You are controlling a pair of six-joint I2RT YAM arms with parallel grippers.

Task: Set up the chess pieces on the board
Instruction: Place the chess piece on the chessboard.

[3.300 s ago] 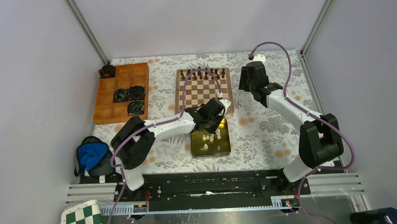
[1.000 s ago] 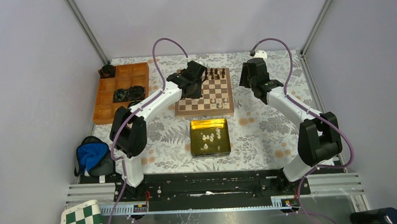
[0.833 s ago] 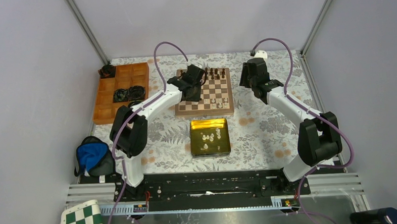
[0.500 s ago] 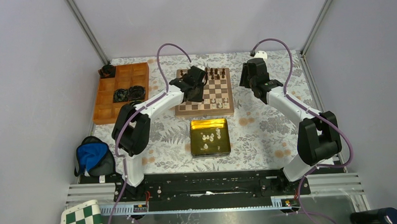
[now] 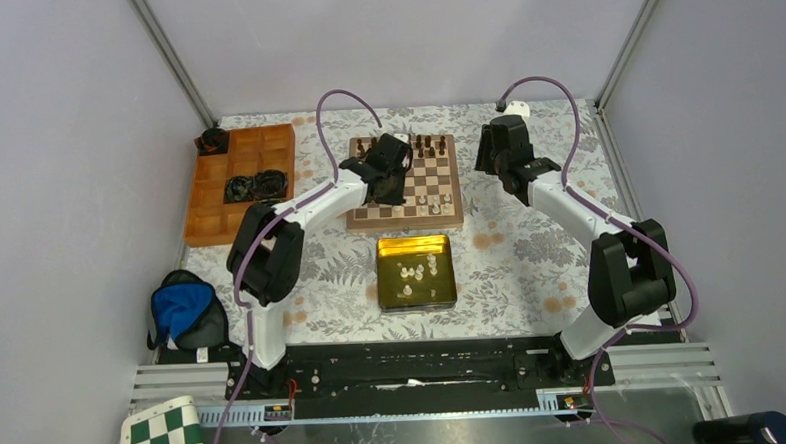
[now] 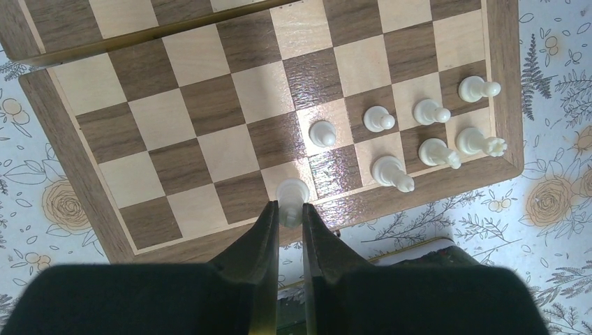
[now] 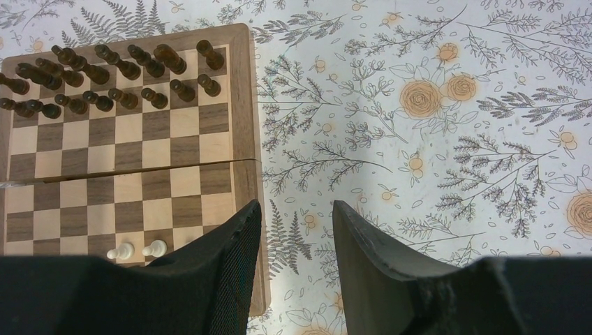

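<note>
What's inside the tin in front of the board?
A few cream pieces lie loose on the floor of the tin, on both sides of its middle. Nothing covers the tin from above, but the pieces are too small to count or identify.

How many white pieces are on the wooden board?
8. Seven stand free in one corner of the board: four pawns in the second row, three taller pieces in the edge row. The eighth piece is pinched in the left jaws further along it. Others may be hidden.
</note>
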